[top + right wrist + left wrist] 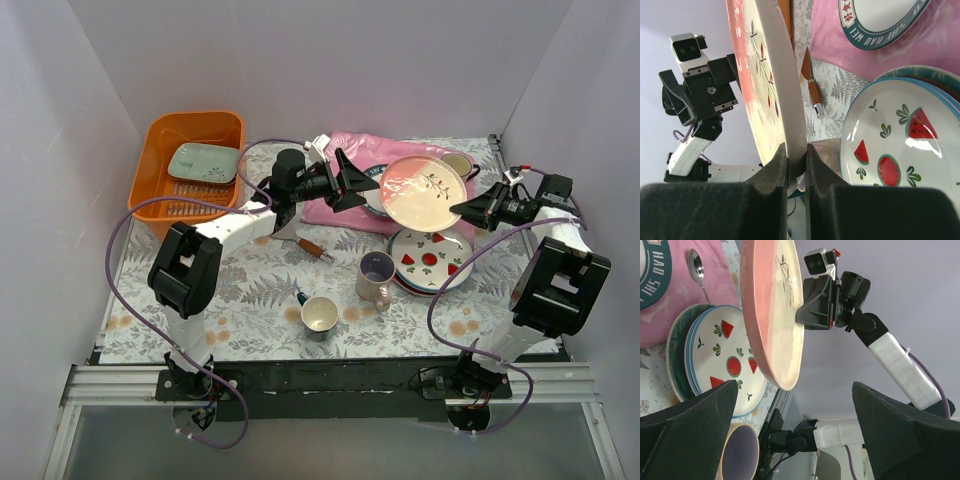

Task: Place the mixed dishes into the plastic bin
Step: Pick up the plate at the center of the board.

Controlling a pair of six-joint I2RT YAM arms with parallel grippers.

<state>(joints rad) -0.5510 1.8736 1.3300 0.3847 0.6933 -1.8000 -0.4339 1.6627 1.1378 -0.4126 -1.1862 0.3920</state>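
The orange plastic bin (150, 170) stands at the back left with the mint-green tray-plate (203, 162) inside. My right gripper (462, 212) is shut on the rim of the pink plate (425, 193) and holds it tilted in the air; the wrist view shows the grip (796, 160) on the plate (775, 75). My left gripper (368, 183) is open and empty just left of that plate (772, 315), not touching it. Below lies the white fruit plate (430, 260) on a teal plate (675, 355). The lilac mug (377, 275) and grey-white mug (320, 317) stand in front.
A pink cloth (345, 150) at the back carries a blue-rimmed white plate (880, 20) and a spoon (697, 272). A cream mug (458, 165) stands behind the held plate. A brown-handled knife (312, 245) lies mid-table. No beige bowl shows.
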